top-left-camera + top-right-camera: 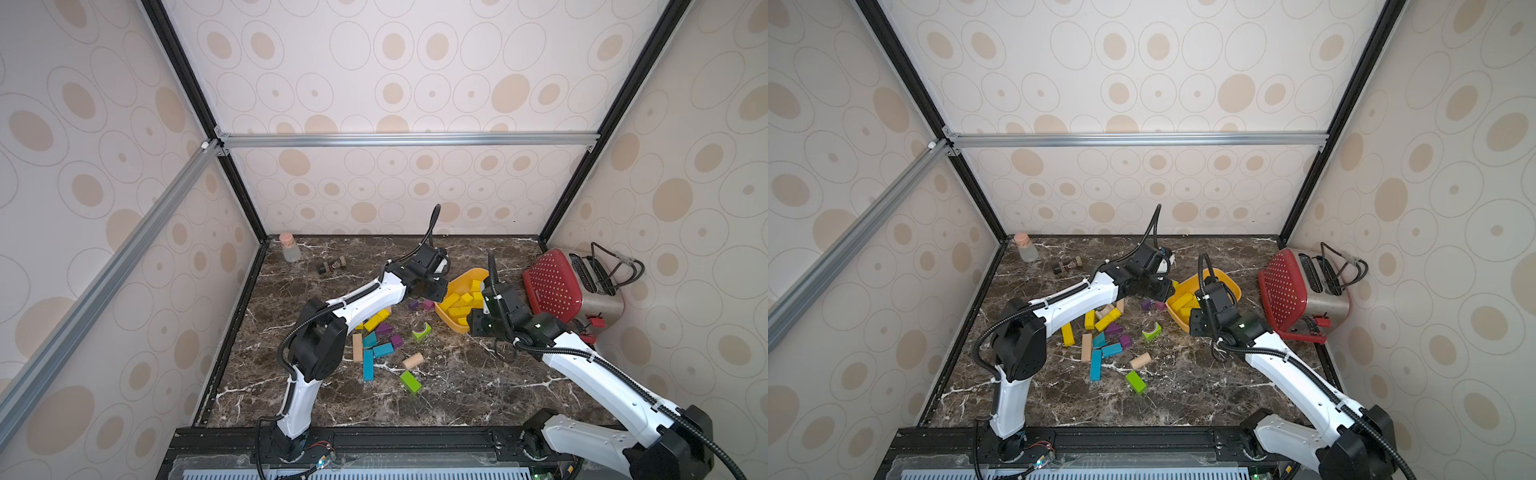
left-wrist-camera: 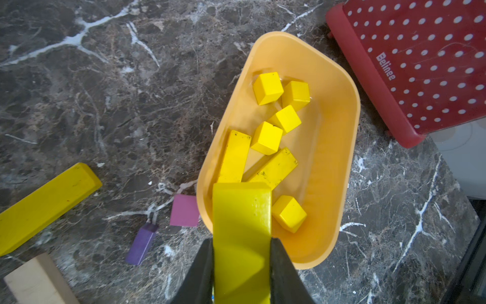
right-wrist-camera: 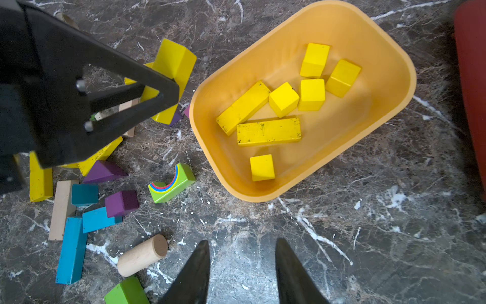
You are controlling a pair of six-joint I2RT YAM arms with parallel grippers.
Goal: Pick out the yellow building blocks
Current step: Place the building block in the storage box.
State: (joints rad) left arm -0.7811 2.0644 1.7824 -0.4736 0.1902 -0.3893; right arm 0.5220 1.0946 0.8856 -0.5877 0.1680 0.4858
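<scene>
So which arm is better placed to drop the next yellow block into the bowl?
Left. The left gripper is shut on a yellow block right beside the bowl; the right gripper hangs open and empty over the tabletop.

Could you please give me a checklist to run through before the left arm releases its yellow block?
1. Left gripper shut on the bright yellow wooden bar: ok.
2. Bar fully above the orange-yellow plastic bowl: cannot tell; it overlaps the rim.
3. Free floor in bowl beside seven yellow blocks: ok.
4. Right gripper open, empty, apart from bowl: ok.
5. Dark marble table free of yellow blocks: not ok; bars lie there.
</scene>
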